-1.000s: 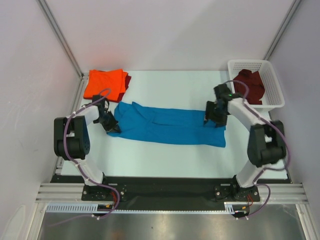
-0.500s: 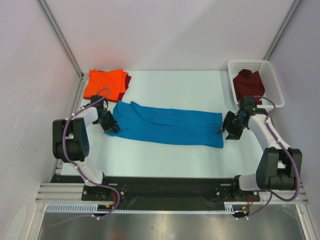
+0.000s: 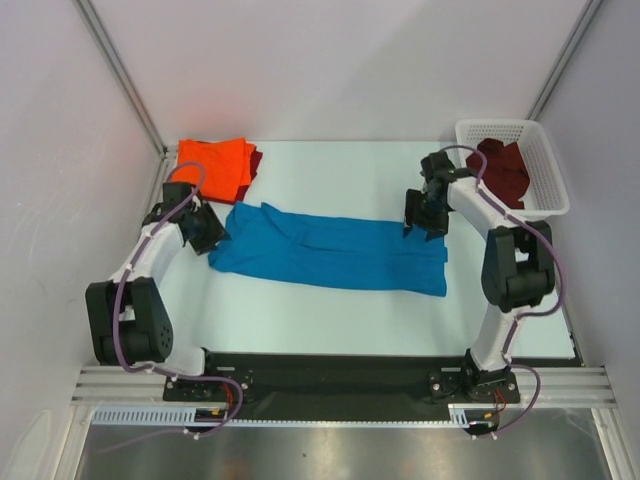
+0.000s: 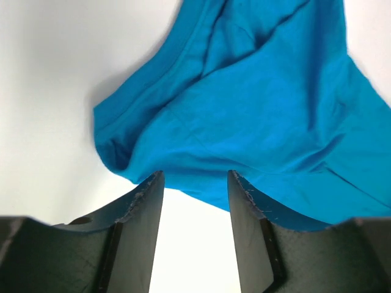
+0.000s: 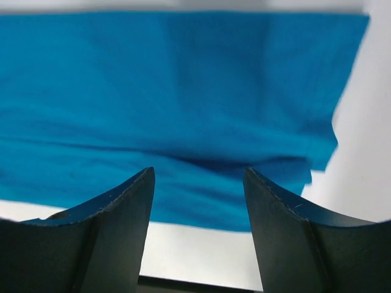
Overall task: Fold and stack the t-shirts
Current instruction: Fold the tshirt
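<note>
A bright blue t-shirt (image 3: 330,252) lies folded into a long strip across the middle of the table. My left gripper (image 3: 208,232) is open and empty at its left end; the left wrist view shows the bunched blue cloth (image 4: 256,104) just beyond the fingertips (image 4: 149,189). My right gripper (image 3: 418,220) is open and empty at the strip's far right corner; the right wrist view shows the blue cloth (image 5: 183,97) ahead of the jaws. An orange t-shirt (image 3: 210,167) lies folded on a dark red one (image 3: 256,160) at the back left. Dark maroon shirts (image 3: 501,170) lie in part of the basket.
A white lattice basket (image 3: 510,131) stands at the back right corner. Metal frame posts rise at both back corners. The table's white surface (image 3: 330,310) runs to a black rail at the near edge.
My right gripper swung from the shirt's right end out to the right, then back to the far right corner. My left gripper drew back left and up off the shirt's left end.
</note>
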Robot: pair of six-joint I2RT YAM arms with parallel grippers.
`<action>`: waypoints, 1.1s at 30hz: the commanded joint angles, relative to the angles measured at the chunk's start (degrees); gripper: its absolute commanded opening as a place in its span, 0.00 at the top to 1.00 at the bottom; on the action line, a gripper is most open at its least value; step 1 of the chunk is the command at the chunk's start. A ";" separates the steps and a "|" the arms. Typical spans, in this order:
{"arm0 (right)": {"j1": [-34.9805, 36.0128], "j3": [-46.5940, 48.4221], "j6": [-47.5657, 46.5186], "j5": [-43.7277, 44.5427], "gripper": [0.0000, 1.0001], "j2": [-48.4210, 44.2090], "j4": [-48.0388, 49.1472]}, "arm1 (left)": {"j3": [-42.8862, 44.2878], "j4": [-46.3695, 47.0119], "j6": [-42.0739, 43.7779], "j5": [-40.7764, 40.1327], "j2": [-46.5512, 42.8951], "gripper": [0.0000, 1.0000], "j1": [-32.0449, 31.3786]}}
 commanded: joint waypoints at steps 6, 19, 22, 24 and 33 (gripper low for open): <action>1.54 11.93 -5.21 8.41 0.34 12.28 -3.38 | 1.61 1.64 -6.87 0.41 2.95 0.51 -8.17; 1.46 -0.60 -3.64 10.71 0.34 10.73 1.09 | 5.84 1.91 -13.12 -0.48 19.66 0.49 -13.36; 1.10 -5.27 -2.85 10.97 0.34 9.14 2.32 | 1.99 1.56 -13.03 -1.62 19.76 0.48 -13.28; 0.84 -7.47 -2.06 11.15 0.34 7.38 2.59 | -0.57 2.09 -12.86 -1.71 17.91 0.48 -13.10; -0.30 -15.57 -0.38 11.32 0.33 -0.61 2.24 | -9.28 1.38 -10.66 -2.06 6.32 0.46 -13.01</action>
